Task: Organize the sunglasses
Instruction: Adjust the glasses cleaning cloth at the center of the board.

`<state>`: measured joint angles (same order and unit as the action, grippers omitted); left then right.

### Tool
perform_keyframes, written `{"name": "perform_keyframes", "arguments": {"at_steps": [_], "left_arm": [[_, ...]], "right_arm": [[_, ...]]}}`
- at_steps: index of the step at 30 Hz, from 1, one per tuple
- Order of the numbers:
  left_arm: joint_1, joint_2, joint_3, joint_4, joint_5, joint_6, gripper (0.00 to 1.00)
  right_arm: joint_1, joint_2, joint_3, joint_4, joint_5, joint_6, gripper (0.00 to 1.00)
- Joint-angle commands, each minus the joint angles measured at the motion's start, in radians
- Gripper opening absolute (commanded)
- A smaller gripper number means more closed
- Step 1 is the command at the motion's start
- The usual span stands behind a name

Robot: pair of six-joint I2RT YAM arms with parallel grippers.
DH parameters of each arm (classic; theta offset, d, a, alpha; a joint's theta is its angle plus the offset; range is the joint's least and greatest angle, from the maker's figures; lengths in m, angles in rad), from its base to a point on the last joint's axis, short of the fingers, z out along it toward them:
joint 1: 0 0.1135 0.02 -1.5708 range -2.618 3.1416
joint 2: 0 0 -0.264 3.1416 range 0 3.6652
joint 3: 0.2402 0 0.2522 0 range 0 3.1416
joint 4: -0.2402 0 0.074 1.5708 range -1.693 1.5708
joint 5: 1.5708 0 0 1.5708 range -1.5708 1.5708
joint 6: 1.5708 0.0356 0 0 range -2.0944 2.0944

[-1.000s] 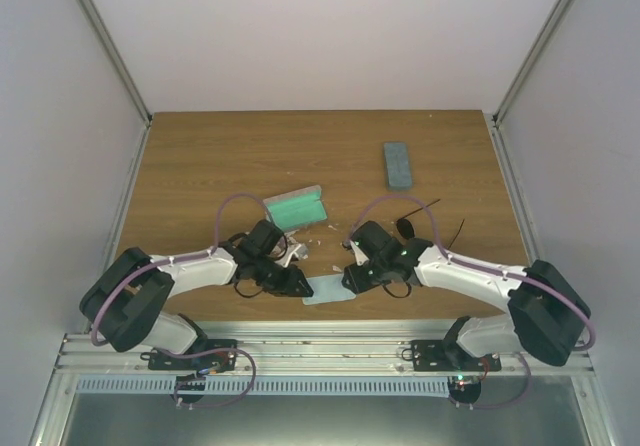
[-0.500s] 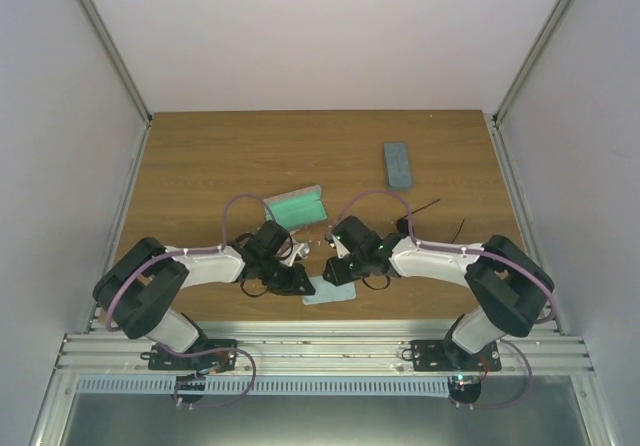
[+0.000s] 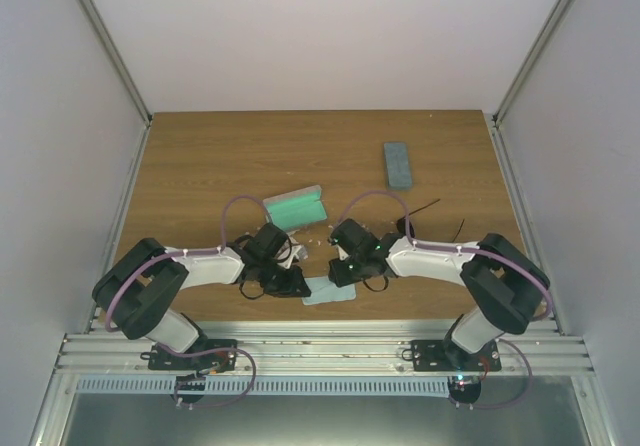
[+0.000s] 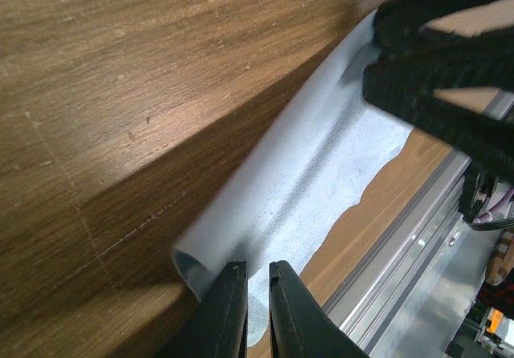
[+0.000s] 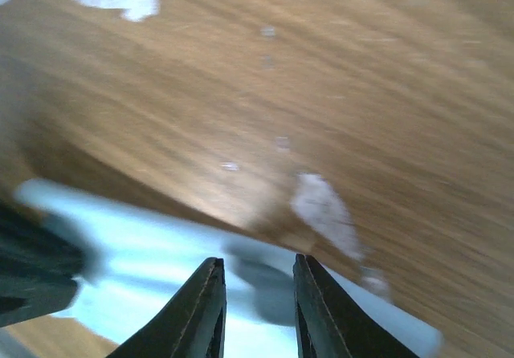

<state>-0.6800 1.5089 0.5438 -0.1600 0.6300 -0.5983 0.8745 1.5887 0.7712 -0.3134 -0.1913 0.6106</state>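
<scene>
Brown wood-grain bench (image 3: 200,166), plain white walls around it. Left claw (image 4: 255,271), fingers nearly together, is not yet closed on the left end of the thin light-blue cloth (image 4: 321,173); right claw (image 5: 257,263) is narrowly parted over it, and I cannot tell whether it grips. Opposed pulls could crumple or drag the cloth. Thin dark wire-framed sunglasses (image 3: 425,207) lie farther back on the right, apart from both claws

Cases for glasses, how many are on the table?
2. An open green-lined case lies mid-table, just beyond the left arm; a closed grey case lies farther back, right. Another could be hidden.
</scene>
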Motion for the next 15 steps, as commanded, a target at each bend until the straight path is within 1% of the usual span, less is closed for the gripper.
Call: {"name": "perform_keyframes", "arguments": {"at_steps": [1,5,7,10,15], "left_arm": [[-0.007,-0.004,-0.023,-0.054,-0.059,0.015,0.12],[-0.01,-0.025,-0.007,-0.057,-0.042,0.017,0.13],[-0.013,-0.043,0.006,-0.048,-0.028,0.014,0.13],[-0.016,-0.069,0.029,-0.027,-0.012,0.0,0.14],[-0.016,-0.072,0.065,0.029,-0.06,-0.053,0.11]], "right_arm": [[-0.002,-0.032,0.003,-0.197,0.288,0.051,0.25],[0.0,-0.063,0.022,-0.279,0.448,0.095,0.3],[0.005,-0.089,0.028,-0.284,0.458,0.095,0.32],[0.018,-0.132,0.037,-0.251,0.401,0.067,0.36],[0.027,-0.15,0.009,-0.131,0.203,0.037,0.35]]}}
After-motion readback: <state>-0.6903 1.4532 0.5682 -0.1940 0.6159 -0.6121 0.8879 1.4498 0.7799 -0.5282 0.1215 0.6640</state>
